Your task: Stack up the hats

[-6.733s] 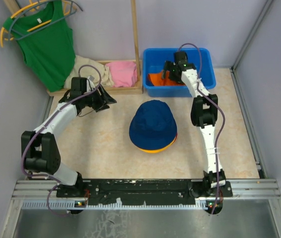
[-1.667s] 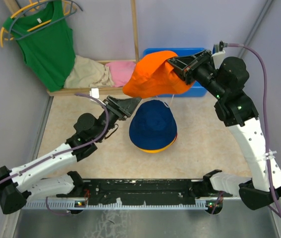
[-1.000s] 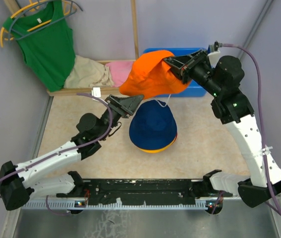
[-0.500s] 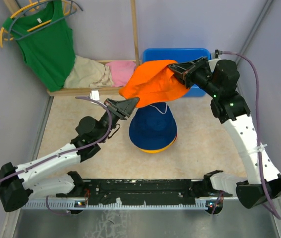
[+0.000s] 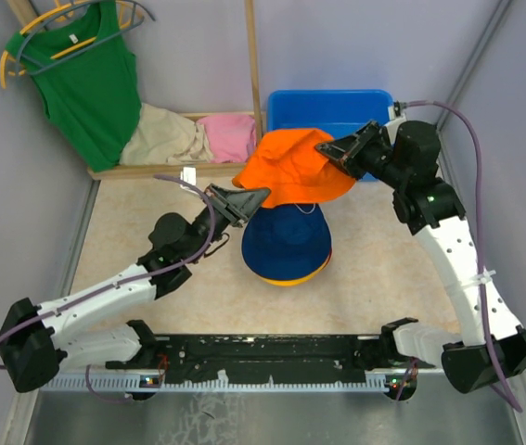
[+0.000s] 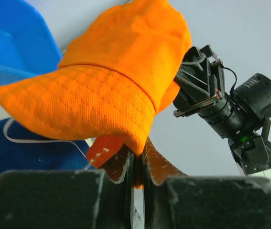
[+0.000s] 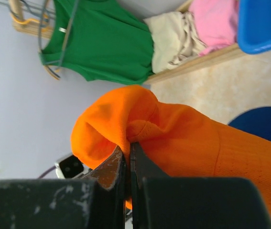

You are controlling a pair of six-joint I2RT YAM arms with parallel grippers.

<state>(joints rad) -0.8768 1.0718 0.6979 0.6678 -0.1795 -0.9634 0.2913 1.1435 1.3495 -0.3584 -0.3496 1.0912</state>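
A bright orange hat (image 5: pixel 292 171) hangs in the air between both arms, above a navy blue hat (image 5: pixel 286 239). The navy hat lies on a yellow-orange hat (image 5: pixel 290 278), of which only the brim edge shows. My left gripper (image 5: pixel 255 197) is shut on the orange hat's brim (image 6: pixel 140 143) at its left. My right gripper (image 5: pixel 329 148) is shut on a fold of the orange hat's cloth (image 7: pixel 125 138) at its right. The orange hat's thin cord (image 5: pixel 306 208) dangles over the navy crown.
A blue bin (image 5: pixel 332 109) stands at the back right. Behind a wooden ledge (image 5: pixel 179 170) at the back left lie beige (image 5: pixel 165 137) and pink (image 5: pixel 228 136) folded clothes. A green tank top (image 5: pixel 84 74) hangs on a hanger. Grey walls enclose the table on three sides.
The right arm has carried the orange hat up and forward from the bin, over the navy hat. My left gripper rose to meet it and closed on its brim within the last second.
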